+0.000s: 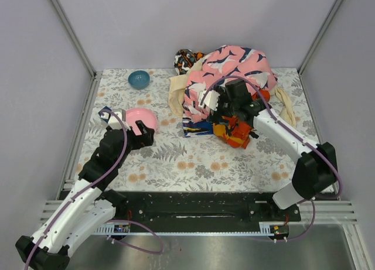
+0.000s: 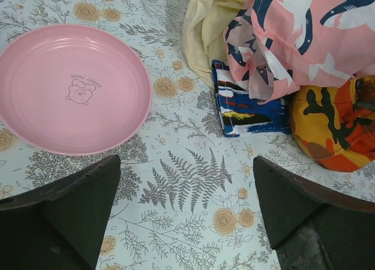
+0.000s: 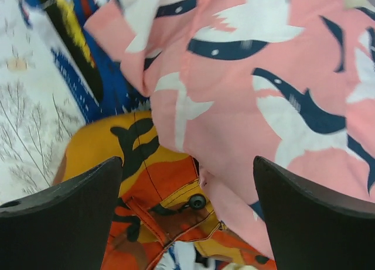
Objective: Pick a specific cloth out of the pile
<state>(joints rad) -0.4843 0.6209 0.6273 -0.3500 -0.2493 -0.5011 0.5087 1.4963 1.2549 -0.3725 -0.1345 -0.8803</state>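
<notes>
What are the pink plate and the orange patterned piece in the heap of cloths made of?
The pink plate looks like smooth moulded plastic or melamine, though glazed ceramic is possible: it has an even soft sheen, a ridged rim and a small printed bear. The orange patterned piece in the pile looks like sturdy woven fabric, matte, with stitched seams and a dark round snap.
</notes>
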